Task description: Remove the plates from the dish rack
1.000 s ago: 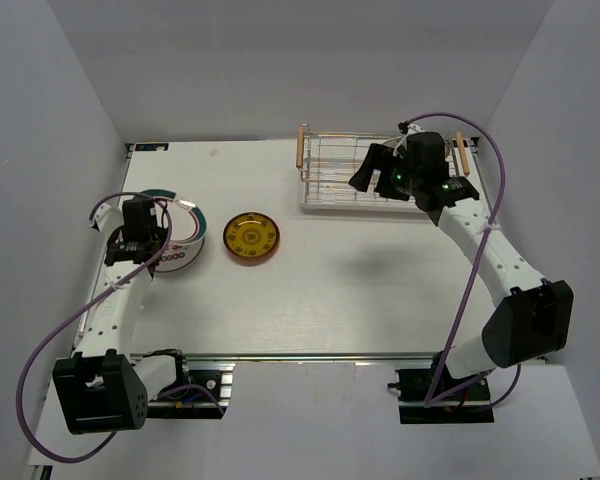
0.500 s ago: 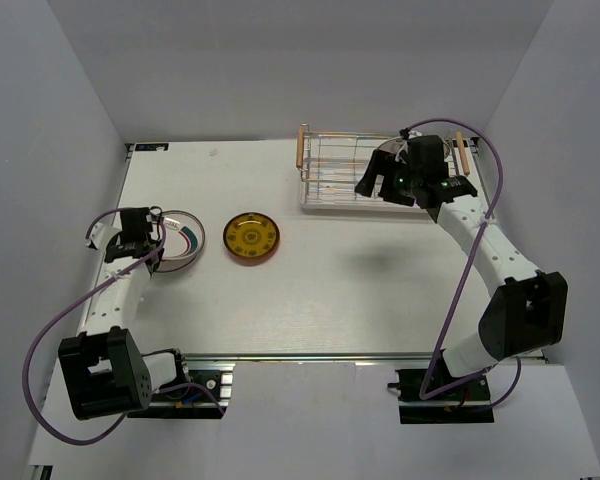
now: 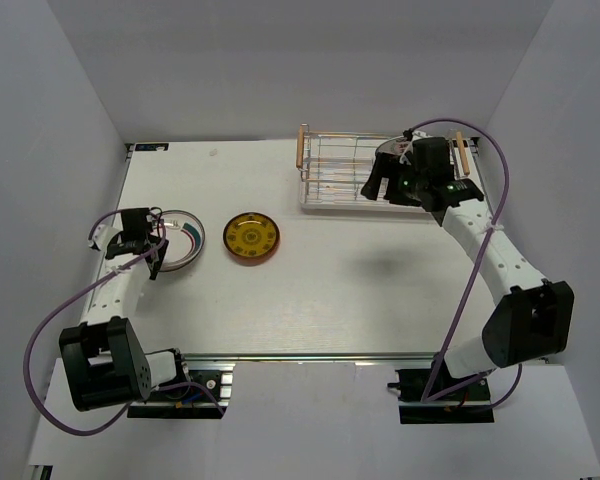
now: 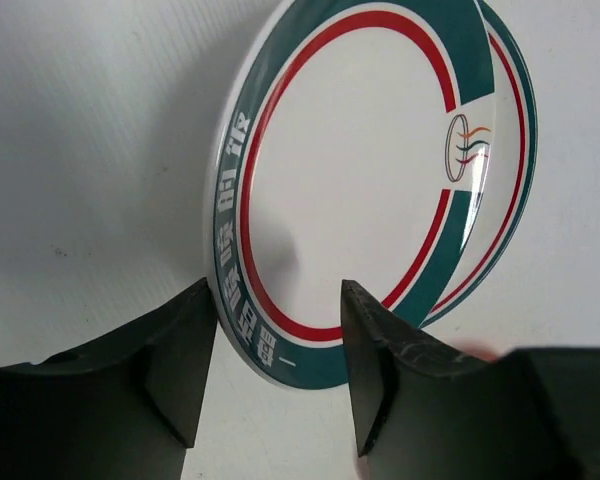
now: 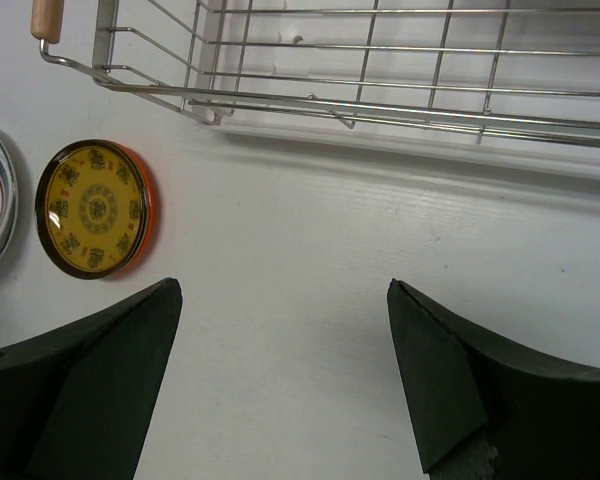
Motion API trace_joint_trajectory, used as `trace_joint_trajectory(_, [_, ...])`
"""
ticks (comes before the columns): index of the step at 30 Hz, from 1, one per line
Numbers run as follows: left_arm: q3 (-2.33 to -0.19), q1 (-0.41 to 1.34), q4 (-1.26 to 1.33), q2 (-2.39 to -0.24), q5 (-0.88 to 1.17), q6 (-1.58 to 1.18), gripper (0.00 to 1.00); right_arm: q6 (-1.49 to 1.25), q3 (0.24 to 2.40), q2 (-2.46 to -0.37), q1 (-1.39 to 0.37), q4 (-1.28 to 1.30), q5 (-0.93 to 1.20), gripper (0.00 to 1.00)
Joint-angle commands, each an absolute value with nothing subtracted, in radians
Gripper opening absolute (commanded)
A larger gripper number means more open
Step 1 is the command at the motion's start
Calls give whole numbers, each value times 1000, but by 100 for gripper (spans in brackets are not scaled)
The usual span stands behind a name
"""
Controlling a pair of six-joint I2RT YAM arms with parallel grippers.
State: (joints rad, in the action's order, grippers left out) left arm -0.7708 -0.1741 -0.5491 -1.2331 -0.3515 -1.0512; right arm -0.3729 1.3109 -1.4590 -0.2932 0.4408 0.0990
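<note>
As left tool (image 4: pixel 277 335) gapes, green-rimmed plate (image 4: pixel 370 150) flat.

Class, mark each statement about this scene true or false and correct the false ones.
1. The yellow patterned plate lies on the table, outside the dish rack. True.
2. The right end effector is shut on a plate. False: it is open and holds nothing.
3. The green-rimmed plate stands in the dish rack. False: it lies flat on the table by the open left end effector.
4. The dish rack has wooden handles at both ends. True.
</note>
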Motion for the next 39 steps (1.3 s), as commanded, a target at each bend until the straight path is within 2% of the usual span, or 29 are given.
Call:
trace_joint_trajectory(1, [-779, -178, -535, -1224, -334, -1042, 62, -281, 1307, -1399, -287, 419, 49, 89])
trace_joint_trajectory(2, [-778, -178, -532, -1226, -327, -1040, 64, -270, 1305, -1396, -285, 414, 38, 89])
trace_joint_trajectory(4, [-767, -178, -526, -1226, -324, -1039, 75, -250, 1307, -1382, -281, 410, 20, 89])
trace_joint_trajectory(8, [-758, -178, -512, -1241, -310, -1025, 79, -212, 1312, -1367, -276, 411, 5, 89])
trace_joint_trajectory(9, [-758, -178, -512, -1247, -305, -1023, 84, -200, 1313, -1365, -278, 411, 5, 89])
trace_joint_trajectory(10, [-762, -178, -511, -1250, -302, -1017, 97, -183, 1316, -1365, -273, 408, 5, 89])
trace_joint_trajectory(16, [-795, -178, -537, -1270, -270, -970, 98, 105, 1356, -1390, -252, 370, 5, 89])
trace_joint_trajectory(21, [-860, -178, -603, -1186, -259, -916, 98, 372, 1482, -1445, -218, 379, -73, 89])
trace_joint_trajectory(24, [-961, -169, -647, -1125, -163, -821, 98, 487, 1549, -1502, -193, 371, -121, 89])
trace_joint_trajectory(29, [-1025, -158, -473, -1028, 116, -693, 98, 678, 1635, -1626, -143, 362, -135, 89])
trace_joint_trajectory(39, [-1066, -158, -312, -1026, 219, -670, 98, 962, 1752, -1850, -64, 302, -20, 89])
